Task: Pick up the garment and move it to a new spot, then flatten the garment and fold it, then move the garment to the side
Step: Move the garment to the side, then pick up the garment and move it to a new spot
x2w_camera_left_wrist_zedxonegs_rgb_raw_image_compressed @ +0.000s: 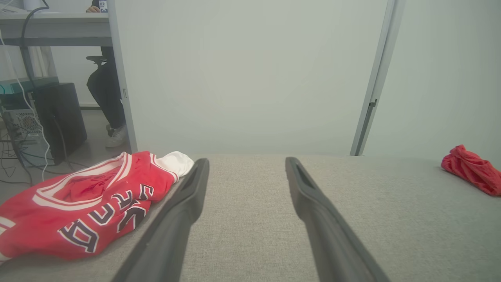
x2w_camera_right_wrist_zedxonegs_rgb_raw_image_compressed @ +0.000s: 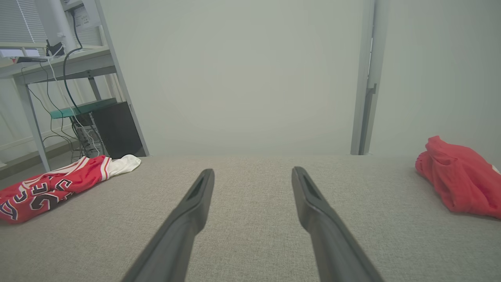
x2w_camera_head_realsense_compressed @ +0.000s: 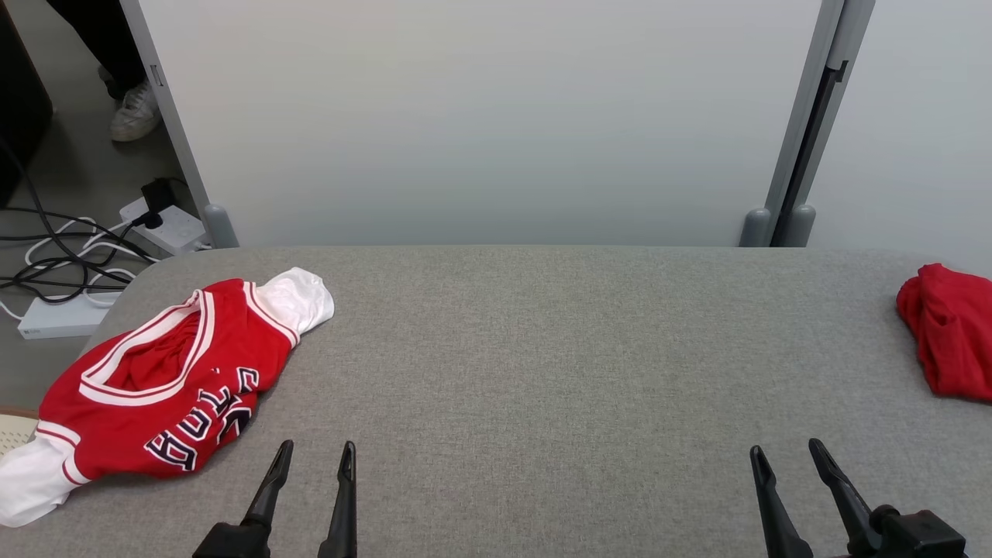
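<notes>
Left gripper [x2w_camera_head_realsense_compressed: 318,446], right gripper [x2w_camera_head_realsense_compressed: 784,446]: both empty, fingers apart. Jersey [x2w_camera_head_realsense_compressed: 170,372] lies just left of the left gripper, long axis slanting forward-right. Red bundle [x2w_camera_head_realsense_compressed: 949,333] sits ahead-right of the right gripper, well apart. Left arm is nearer the jersey.

- Bright, flat, diffuse light from overhead; grey worktop [x2w_camera_head_realsense_compressed: 542,349] evenly lit, matte.
- One thin soft shadow, along the jersey [x2w_camera_head_realsense_compressed: 170,380] edge at 5 o'clock.
- Head view sharp edge to edge.
- Wrist views: verticals lean at 9 and 3 o'clock; left tool [x2w_camera_left_wrist_zedxonegs_rgb_raw_image_compressed: 246,162] and right tool [x2w_camera_right_wrist_zedxonegs_rgb_raw_image_compressed: 252,171] blur toward 6 o'clock.
</notes>
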Controlling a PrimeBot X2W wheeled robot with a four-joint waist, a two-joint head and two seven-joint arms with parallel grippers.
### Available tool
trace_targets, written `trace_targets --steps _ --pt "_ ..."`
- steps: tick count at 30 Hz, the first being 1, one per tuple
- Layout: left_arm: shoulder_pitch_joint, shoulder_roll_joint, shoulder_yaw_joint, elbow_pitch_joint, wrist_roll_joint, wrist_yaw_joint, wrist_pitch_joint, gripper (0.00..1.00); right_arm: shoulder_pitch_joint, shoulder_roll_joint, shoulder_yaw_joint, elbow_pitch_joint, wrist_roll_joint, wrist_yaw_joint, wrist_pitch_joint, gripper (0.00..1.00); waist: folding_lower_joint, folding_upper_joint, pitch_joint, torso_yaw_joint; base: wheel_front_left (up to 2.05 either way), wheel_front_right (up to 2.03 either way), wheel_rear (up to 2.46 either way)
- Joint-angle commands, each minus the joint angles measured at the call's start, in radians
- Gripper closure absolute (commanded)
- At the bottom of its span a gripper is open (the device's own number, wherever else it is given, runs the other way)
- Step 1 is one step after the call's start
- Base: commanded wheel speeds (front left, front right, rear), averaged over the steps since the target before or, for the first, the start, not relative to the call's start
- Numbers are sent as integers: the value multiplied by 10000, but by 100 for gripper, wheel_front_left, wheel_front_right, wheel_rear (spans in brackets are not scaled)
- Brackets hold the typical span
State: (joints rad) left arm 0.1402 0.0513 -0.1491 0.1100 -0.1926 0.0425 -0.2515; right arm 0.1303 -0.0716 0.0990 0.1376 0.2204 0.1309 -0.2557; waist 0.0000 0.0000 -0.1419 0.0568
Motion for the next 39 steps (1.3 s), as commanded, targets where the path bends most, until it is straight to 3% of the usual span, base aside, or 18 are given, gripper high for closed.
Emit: trace_targets --steps 1,39 --pt "-287 -9 315 -207 -72 69 -102 0 -300 -126 138 -323 37 -2 -61 0 0 0 -5 -9 0 0 0" --pt "-424 -10 403 -88 -138 -109 -103 0 -255 18 51 -396 44 -2 -61 0 0 0 209 -160 0 0 0"
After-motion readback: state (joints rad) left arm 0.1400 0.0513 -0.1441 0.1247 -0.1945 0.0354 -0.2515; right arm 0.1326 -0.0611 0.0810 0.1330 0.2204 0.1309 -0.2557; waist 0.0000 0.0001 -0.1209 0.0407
